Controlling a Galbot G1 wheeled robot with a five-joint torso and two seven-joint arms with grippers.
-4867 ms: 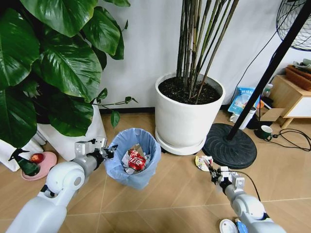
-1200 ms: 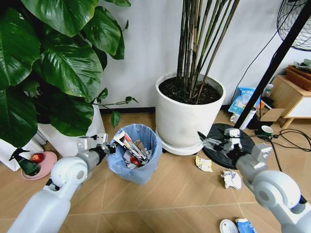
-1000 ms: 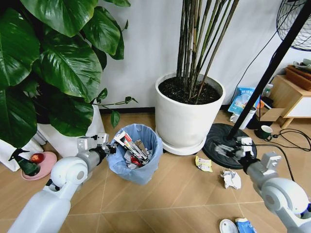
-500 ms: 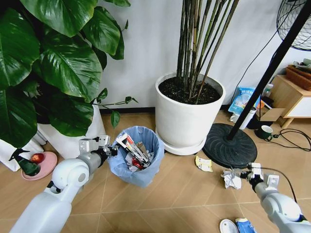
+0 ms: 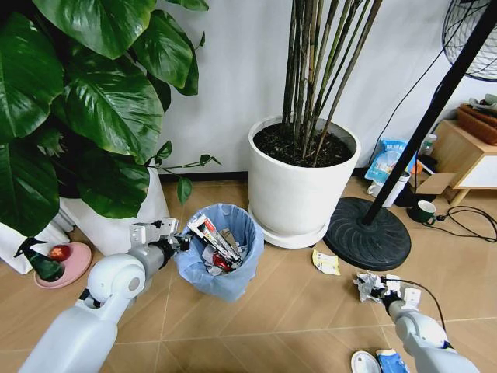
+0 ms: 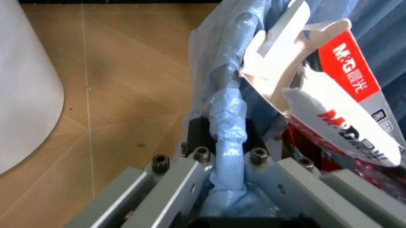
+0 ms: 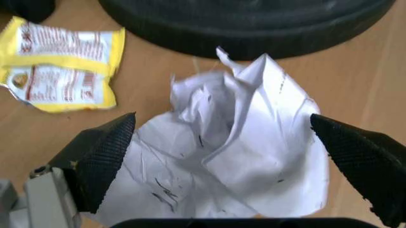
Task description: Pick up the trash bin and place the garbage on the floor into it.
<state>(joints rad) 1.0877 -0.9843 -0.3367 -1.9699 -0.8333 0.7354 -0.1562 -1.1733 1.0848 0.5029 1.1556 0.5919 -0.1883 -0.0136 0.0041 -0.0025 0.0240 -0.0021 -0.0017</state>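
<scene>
The trash bin [image 5: 220,250] stands on the floor [image 5: 272,311] left of a plant pot [image 5: 301,179], with crumpled paper [image 5: 365,285] far right, near a wrapper [image 5: 326,262].

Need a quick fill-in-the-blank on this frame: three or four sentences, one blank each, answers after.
1. The left gripper is shut on the ____ of the trash bin.
2. The right gripper straddles a crumpled white ____ on the floor, fingers open.
3. Beside that litter lies a flat wrapper whose border is ____.
4. The fan's round black base stands next to a big ____ plant pot.

Missing words: rim; paper; yellow; white
</scene>
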